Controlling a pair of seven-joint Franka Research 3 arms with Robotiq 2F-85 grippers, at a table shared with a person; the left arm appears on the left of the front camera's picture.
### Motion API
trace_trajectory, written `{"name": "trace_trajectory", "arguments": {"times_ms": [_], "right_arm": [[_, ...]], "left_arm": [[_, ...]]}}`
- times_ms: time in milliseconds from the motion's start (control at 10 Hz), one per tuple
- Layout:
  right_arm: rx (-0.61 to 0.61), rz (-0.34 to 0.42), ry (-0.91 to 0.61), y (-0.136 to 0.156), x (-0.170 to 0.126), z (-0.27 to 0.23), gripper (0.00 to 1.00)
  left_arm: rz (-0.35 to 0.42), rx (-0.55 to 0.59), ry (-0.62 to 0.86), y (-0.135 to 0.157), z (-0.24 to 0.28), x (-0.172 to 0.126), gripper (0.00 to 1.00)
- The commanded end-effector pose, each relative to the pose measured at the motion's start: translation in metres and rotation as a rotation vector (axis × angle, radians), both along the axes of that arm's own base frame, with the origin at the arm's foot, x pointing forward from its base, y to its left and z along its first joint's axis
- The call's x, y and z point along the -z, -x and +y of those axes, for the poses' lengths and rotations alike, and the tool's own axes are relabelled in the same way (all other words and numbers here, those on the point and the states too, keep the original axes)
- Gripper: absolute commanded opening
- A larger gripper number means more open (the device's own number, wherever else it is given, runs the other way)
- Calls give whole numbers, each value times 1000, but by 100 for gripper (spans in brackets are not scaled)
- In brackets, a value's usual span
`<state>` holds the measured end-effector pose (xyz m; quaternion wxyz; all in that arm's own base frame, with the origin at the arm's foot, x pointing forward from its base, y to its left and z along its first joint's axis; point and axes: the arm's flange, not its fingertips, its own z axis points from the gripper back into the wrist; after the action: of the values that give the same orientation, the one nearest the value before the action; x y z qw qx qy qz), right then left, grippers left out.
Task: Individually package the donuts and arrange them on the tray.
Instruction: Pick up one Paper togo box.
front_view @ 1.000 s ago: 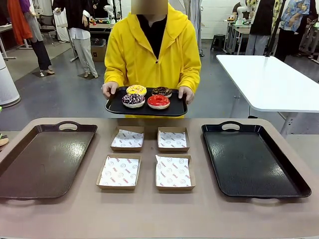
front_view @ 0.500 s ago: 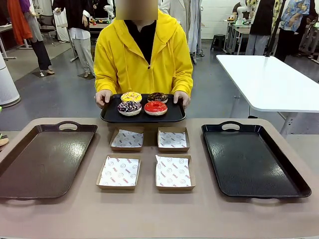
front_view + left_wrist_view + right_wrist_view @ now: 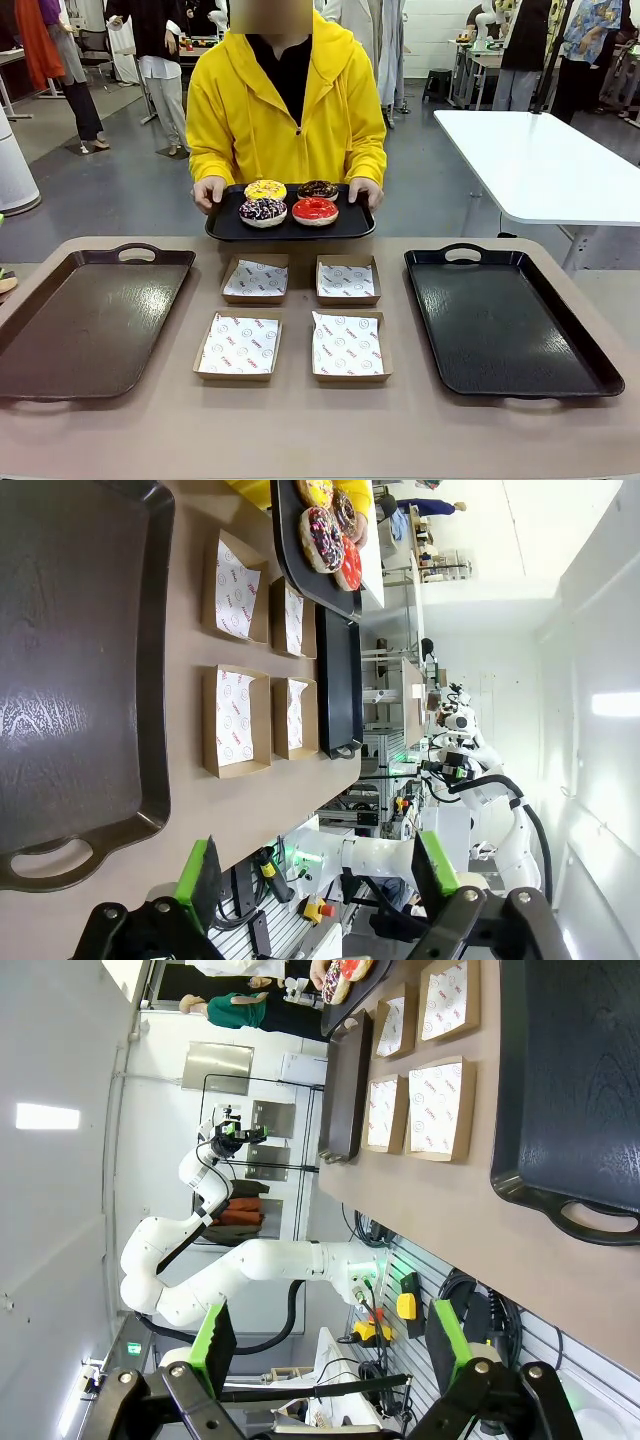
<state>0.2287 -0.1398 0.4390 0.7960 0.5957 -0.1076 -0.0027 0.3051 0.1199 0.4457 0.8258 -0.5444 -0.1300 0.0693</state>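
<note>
At the table's far edge a person in a yellow hoodie holds a small black serving tray (image 3: 290,229) in both hands. On it lie the donuts: yellow-iced (image 3: 265,189), chocolate with sprinkles (image 3: 318,189), purple-brown with white sprinkles (image 3: 262,211) and glossy red (image 3: 315,209). They also show at the top of the left wrist view, with the purple-brown donut (image 3: 322,538) nearest. My left gripper (image 3: 318,870) is open and holds nothing, off the table's near edge. My right gripper (image 3: 332,1340) is open too, likewise back from the table.
Several paper-lined cardboard boxes (image 3: 238,345) stand in a square at the table's middle. A large brown tray (image 3: 90,320) lies on the left, a large black tray (image 3: 505,320) on the right. A white table (image 3: 540,160) stands behind on the right.
The person has leaned in and brought the serving tray with the donuts slightly lower and closer to the table's far edge. Neither gripper has changed.
</note>
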Motion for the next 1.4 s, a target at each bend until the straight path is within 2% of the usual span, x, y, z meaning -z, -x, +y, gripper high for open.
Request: {"name": "trace_trajectory", "arguments": {"times_ms": [0, 200, 300, 600, 700, 900, 1100, 1300], "right_arm": [[-5, -14, -10, 0, 1, -2, 100], [0, 0, 0, 0, 0, 0, 100], [15, 31, 28, -18, -15, 12, 100], [44, 106, 179, -98, -74, 63, 100], [39, 152, 231, -122, -83, 85, 100], [46, 213, 436, -169, -85, 141, 100], [70, 236, 631, -206, -70, 192, 100], [86, 226, 756, -223, -60, 228, 100]], "left_arm": [[6, -10, 21, 1, 0, -1, 100], [6, -10, 21, 1, 0, -1, 100], [6, -10, 21, 1, 0, -1, 100], [6, -10, 21, 1, 0, -1, 100], [6, -10, 21, 1, 0, -1, 100], [6, -10, 21, 1, 0, -1, 100], [6, -10, 21, 1, 0, -1, 100], [6, -10, 21, 1, 0, -1, 100]]}}
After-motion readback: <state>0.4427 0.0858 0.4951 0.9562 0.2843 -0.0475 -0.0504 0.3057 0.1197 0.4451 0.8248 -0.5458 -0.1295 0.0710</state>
